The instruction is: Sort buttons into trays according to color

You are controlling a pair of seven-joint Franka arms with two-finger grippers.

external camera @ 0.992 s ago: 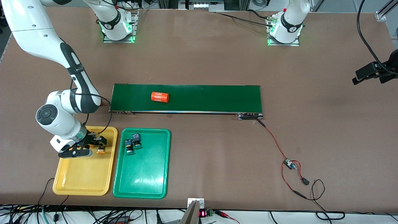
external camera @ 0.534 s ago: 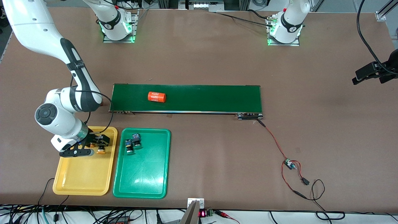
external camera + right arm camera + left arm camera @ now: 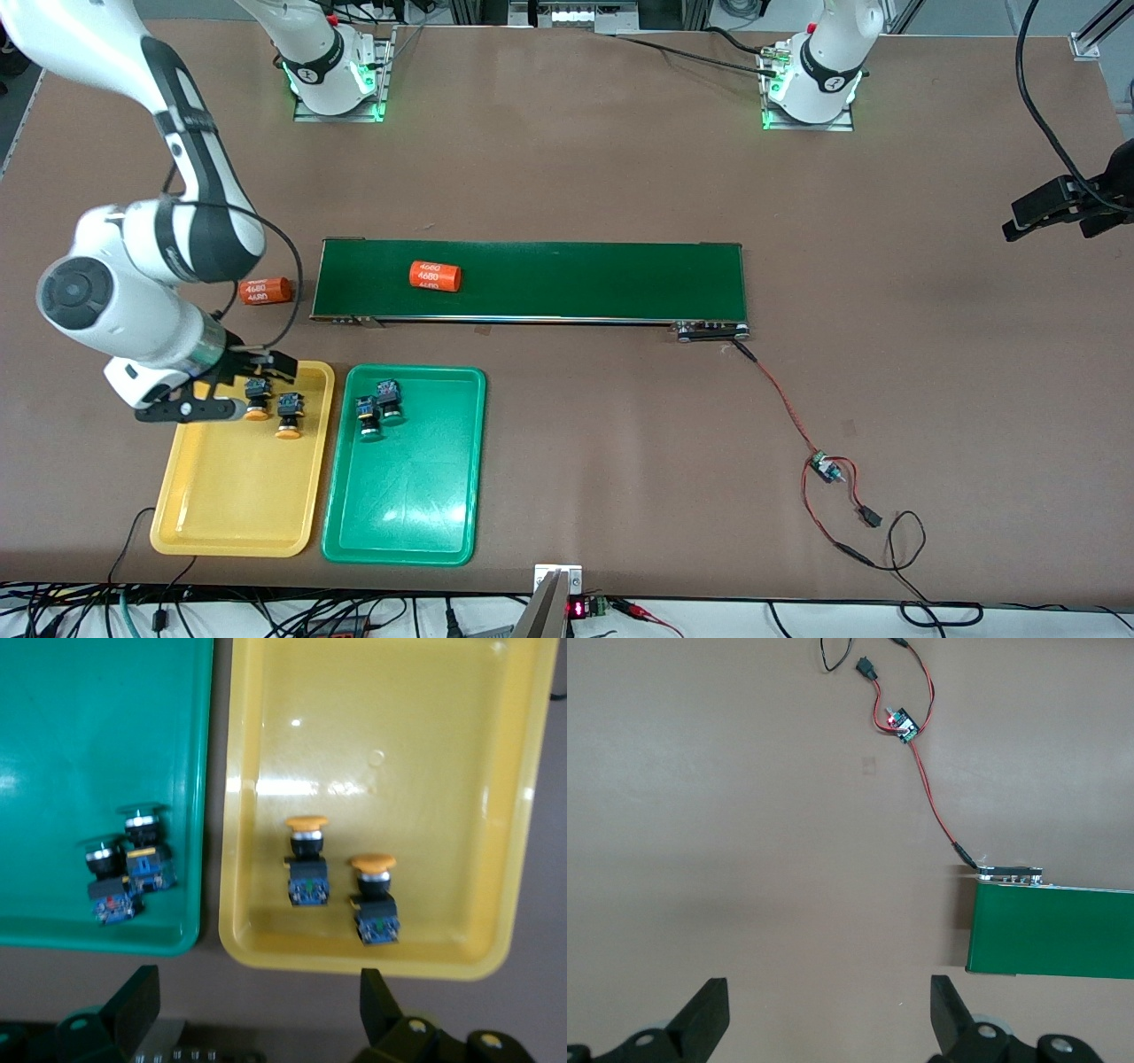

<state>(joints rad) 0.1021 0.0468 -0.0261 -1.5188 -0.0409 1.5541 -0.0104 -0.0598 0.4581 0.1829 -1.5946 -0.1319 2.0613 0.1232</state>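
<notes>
Two yellow-capped buttons (image 3: 273,410) lie side by side in the yellow tray (image 3: 232,523), at its end farther from the front camera, caps pointing toward that camera. Just beside it, toward the left arm's end of the table, the green tray (image 3: 403,532) holds two green-capped buttons (image 3: 379,408), touching each other, also at its farther end. The right gripper (image 3: 235,385) hangs over the yellow tray's farther corner, fingers spread wide and holding nothing; both yellow-capped buttons lie free below it. The left gripper (image 3: 828,1019) waits with fingers (image 3: 707,1019) wide apart and empty, over bare table near the end of the dark green conveyor belt (image 3: 532,280). One orange cylinder (image 3: 435,276) lies on the belt; another orange cylinder (image 3: 266,291) lies on the table just off the belt's end, toward the right arm's end of the table.
</notes>
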